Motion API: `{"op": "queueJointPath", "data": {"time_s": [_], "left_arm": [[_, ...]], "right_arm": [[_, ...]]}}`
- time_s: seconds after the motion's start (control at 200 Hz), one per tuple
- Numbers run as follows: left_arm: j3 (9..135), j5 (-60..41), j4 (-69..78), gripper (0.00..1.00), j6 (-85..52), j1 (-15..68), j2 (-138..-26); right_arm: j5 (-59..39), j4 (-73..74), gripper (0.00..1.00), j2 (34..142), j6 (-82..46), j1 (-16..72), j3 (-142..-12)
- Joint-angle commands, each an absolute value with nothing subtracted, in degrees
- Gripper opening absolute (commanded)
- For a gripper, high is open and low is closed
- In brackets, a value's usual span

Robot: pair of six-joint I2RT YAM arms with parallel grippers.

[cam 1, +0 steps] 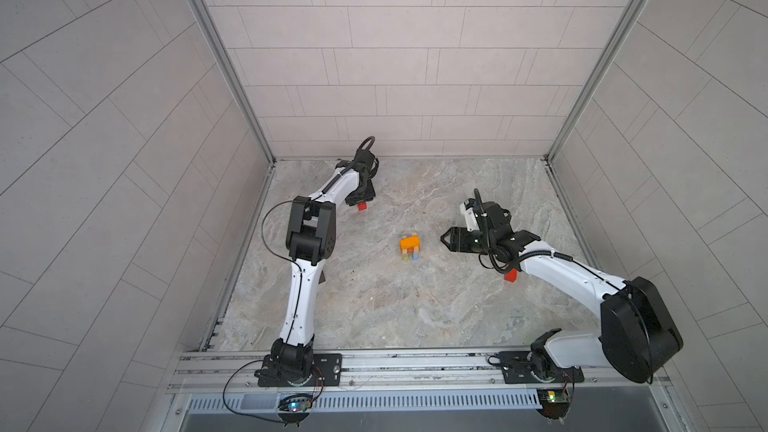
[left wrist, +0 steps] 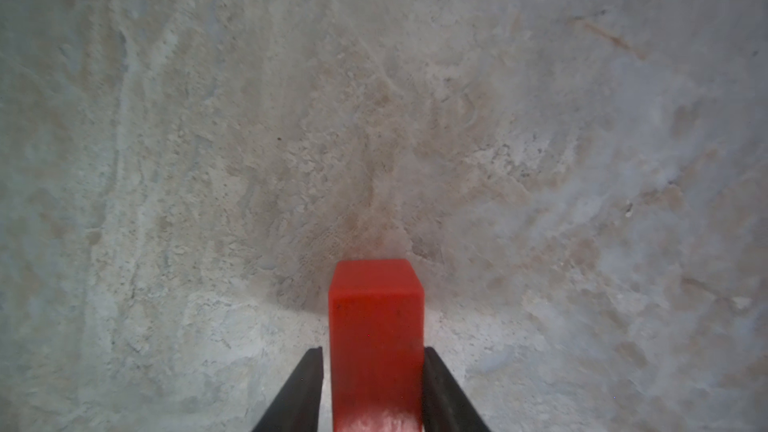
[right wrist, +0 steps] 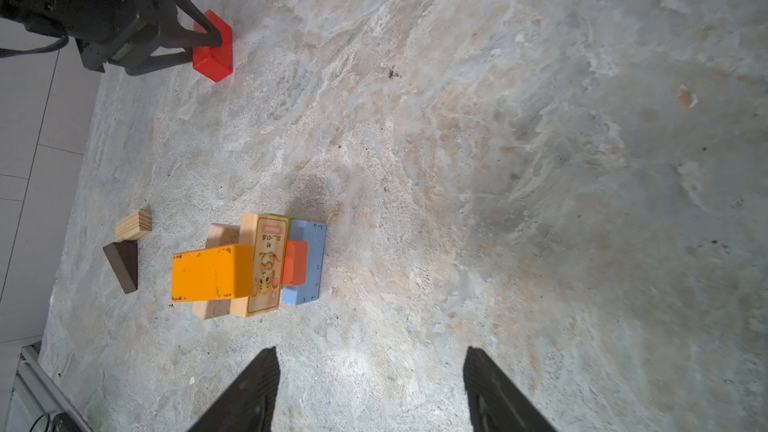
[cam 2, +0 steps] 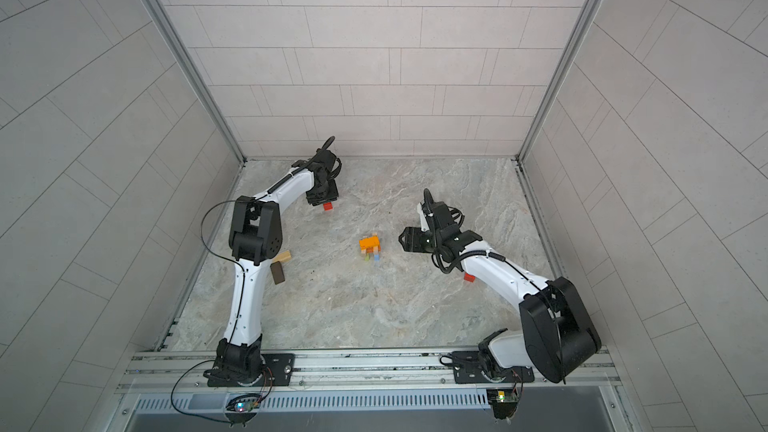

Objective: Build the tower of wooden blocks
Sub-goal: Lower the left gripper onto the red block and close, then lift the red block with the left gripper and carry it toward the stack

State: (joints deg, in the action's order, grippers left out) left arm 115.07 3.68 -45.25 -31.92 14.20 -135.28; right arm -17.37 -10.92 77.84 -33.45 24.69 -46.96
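Nearest, on the right, the near red block (cam 1: pixel 511 275) lies on the stone table (cam 1: pixel 374 305), partly under the right arm. Across on the left, a dark brown block (cam 2: pixel 277 272) and a tan block (cam 2: pixel 285 256) lie just beside each other by the left arm's elbow, well apart from the tower. The tower (cam 1: pixel 410 248) stands in the middle of the table. It has a blue block (right wrist: pixel 307 263) and a green edge at the bottom, tan blocks side by side above and an orange block (right wrist: pixel 212 272) on top. Just right of it, the right gripper (cam 1: pixel 443 238) points at the tower, jaws wide with nothing between them. Farthest, on the left, the left gripper (left wrist: pixel 372 349) is narrowed around the far red block (left wrist: pixel 376 309), which rests on the table. One finger touches the block and the other shows a thin gap, so I cannot tell whether the grip is firm.
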Motion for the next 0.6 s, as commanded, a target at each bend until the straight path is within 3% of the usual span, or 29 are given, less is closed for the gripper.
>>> {"op": "queueJointPath", "data": {"time_s": [0.0, 0.13, 0.59], "left_arm": [[116.96, 3.05, -45.74, 0.34, -31.64, 13.71, -135.81], [116.49, 2.36, -46.32, 0.29, -31.73, 13.8, -133.93], [106.57, 1.58, -49.45, 0.27, -30.94, 16.7, -117.16]], "right_arm": [[-17.23, -11.2, 0.71, 78.35, -33.92, 24.35, -47.06], [-17.41, -11.52, 0.7, 78.68, -33.84, 24.29, -47.46], [-16.91, -11.53, 0.7, 76.27, -33.86, 23.29, -45.46]]}}
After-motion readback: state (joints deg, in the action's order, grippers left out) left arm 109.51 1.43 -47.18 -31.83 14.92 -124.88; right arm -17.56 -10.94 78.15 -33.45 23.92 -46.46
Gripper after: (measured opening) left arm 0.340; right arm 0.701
